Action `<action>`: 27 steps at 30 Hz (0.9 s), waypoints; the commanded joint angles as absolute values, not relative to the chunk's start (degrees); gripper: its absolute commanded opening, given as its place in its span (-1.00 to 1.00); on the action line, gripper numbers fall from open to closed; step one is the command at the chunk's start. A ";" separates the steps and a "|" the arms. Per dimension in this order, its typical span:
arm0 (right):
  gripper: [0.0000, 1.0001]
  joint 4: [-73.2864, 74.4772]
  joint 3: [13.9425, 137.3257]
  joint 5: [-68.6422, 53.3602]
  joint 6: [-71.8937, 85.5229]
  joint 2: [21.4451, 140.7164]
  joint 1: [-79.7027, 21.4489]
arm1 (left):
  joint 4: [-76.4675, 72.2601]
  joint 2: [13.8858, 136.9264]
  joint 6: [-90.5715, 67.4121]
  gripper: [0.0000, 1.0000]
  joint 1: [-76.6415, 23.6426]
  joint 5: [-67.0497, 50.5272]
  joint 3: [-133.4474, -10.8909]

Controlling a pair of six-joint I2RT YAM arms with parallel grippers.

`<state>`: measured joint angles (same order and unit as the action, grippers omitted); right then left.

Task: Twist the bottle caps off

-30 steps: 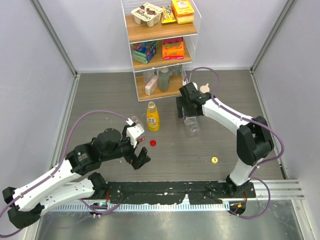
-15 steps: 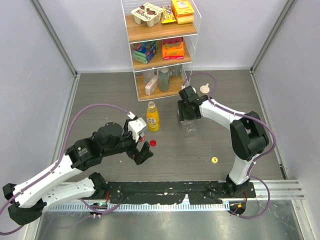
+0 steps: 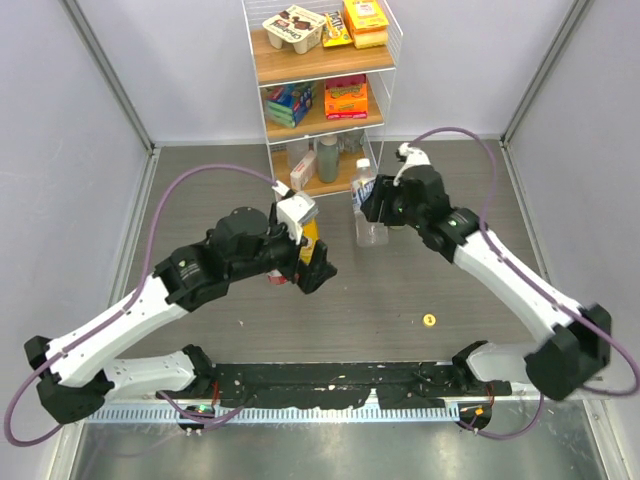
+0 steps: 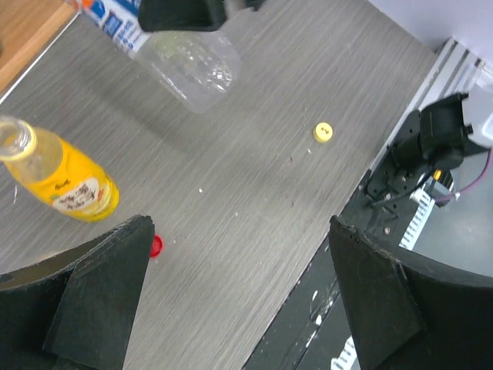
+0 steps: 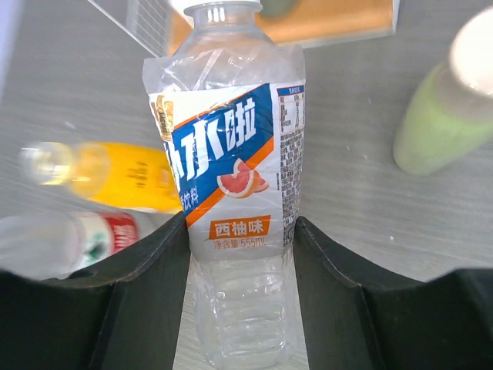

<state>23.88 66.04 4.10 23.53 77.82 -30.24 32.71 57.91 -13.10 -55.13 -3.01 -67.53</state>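
**Two caps off, the third bottle in hand**

The right gripper [image 5: 240, 231] has closed narrow on the blue-label bottle [image 5: 235, 154]. Its fingers [image 5: 154, 270] press the middle of the body from both sides, on the lower part of the label. It holds the bottle upright at the far middle of the table [image 3: 200, 190], just in front of the rack [image 3: 300, 67]. A grip there leaves the neck free for another tool to reach from above. The white cap [image 3: 364, 165] appears to sit on the neck, though the wrist view cuts it off at the top edge, so I cannot be sure.

The left gripper [image 4: 240, 231] stands wide and holds nothing. It hangs over the middle of the table, left of the held bottle, and above the juice bottle [image 4: 58, 173], whose neck is open. That wide stance probably suits coming down around a cap.

The red cap [image 4: 156, 245] lies on the table just near of the juice bottle. The yellow cap [image 4: 323, 132] lies well apart, toward the near right. The red-label bottle [image 5: 85, 235] is blurred at the left of the right wrist view. The green bottle [image 5: 443, 116] stands to the right, untouched.

By my judgement the white cap and the green bottle's cap remain.
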 commanded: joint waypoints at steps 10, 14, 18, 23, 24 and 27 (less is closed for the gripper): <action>-0.32 2.91 51.69 1.24 37.17 49.23 -29.79 | 19.26 72.85 -21.62 0.99 -53.97 -5.62 -78.66; -0.34 0.62 50.01 0.88 38.49 43.17 -29.71 | 14.34 74.88 -21.62 0.99 -52.91 -12.11 -78.75; -0.37 1.31 49.83 4.29 40.07 38.95 -29.71 | 11.25 75.76 -22.67 0.99 -51.86 -13.71 -78.66; -0.45 2.46 49.48 7.21 42.10 37.09 -29.71 | 10.63 78.13 -22.76 0.99 -51.77 -13.18 -81.20; -0.46 1.94 49.57 6.86 42.45 37.00 -29.71 | 10.98 78.57 -22.76 0.99 -51.77 -13.44 -81.99; -0.46 1.14 49.66 6.15 43.68 37.26 -29.62 | 10.99 80.24 -22.94 0.99 -51.77 -14.67 -83.67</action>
<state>4.60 49.47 5.87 40.49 36.88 -29.61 15.53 78.65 -22.31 -51.99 -12.58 -79.90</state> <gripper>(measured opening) 0.553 0.994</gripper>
